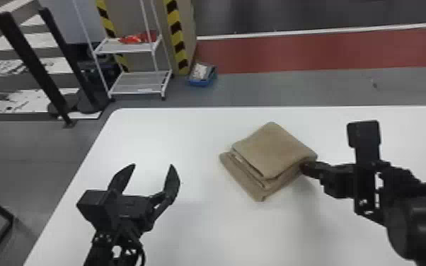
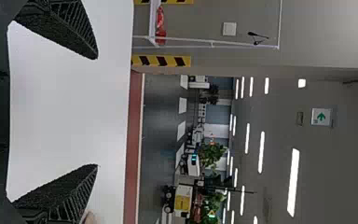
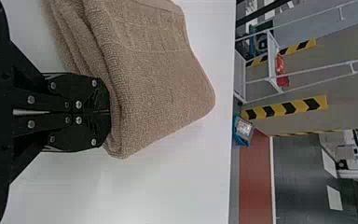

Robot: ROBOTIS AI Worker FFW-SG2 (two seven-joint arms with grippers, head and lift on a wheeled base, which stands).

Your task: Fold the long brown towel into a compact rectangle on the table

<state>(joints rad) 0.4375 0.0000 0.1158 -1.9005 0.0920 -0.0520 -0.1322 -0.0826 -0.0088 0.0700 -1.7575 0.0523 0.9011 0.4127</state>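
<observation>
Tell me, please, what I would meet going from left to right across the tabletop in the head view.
Left gripper, its fingers spread → brown towel, folded into a layered bundle → right gripper, its fingertips at the towel's right-hand side.

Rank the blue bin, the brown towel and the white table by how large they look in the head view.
1. White table, cut off by the view's edges
2. Brown towel
3. Blue bin

White rack (image 1: 136, 82) — red item (image 1: 136, 39) on it, blue bin (image 1: 201, 83), yellow-black striping (image 1: 177, 33)
</observation>
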